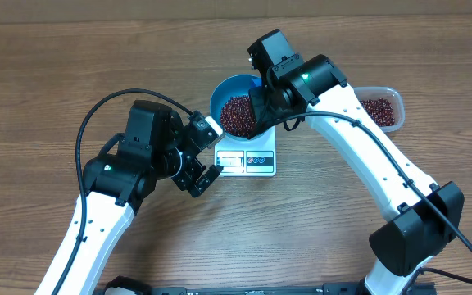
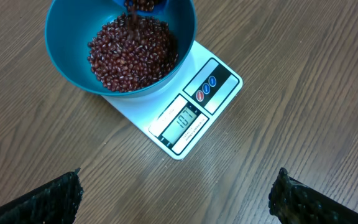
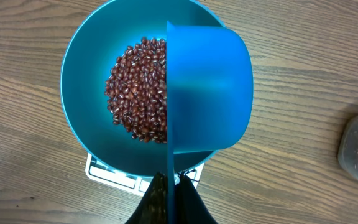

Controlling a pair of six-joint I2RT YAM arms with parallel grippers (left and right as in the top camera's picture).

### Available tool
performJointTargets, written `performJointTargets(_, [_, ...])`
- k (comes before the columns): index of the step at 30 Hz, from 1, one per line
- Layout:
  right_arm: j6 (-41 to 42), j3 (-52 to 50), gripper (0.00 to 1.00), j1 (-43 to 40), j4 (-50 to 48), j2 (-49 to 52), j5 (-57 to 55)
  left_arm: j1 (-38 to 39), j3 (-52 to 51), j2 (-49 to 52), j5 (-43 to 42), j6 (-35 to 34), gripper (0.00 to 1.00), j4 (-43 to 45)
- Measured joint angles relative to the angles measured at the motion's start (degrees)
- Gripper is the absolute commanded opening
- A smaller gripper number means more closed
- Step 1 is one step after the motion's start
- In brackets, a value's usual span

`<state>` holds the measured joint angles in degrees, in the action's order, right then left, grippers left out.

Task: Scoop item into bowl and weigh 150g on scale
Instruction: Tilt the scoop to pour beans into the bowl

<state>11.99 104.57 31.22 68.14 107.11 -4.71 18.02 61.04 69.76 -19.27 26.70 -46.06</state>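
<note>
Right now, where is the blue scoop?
Centre of the right wrist view: the blue scoop, held in the right gripper, hangs over the teal bowl, partly hiding the beans.

— What is everything sitting on?
— A table with a brown wood-grain top, the grain running side to side.
— And what rests straight on the wood?
— Two things. One is a scale, white, flat and square, near the middle, with its front strip facing the near edge. The strip has a display with dark digits and three small round buttons beside it.
— The other?
— A clear plastic tub with rounded corners, off to the right of the scale and a little farther back. The two stand apart. Part of the tub is hidden from above.
</note>
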Motion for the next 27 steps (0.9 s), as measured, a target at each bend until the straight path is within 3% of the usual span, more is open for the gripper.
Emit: performJointTargets(27, [-0.09, 0.0, 0.04, 2.14, -1.7, 0.0, -4.79, 0.0, 0.0, 0.0, 0.0, 0.0, 1.0, 0.0])
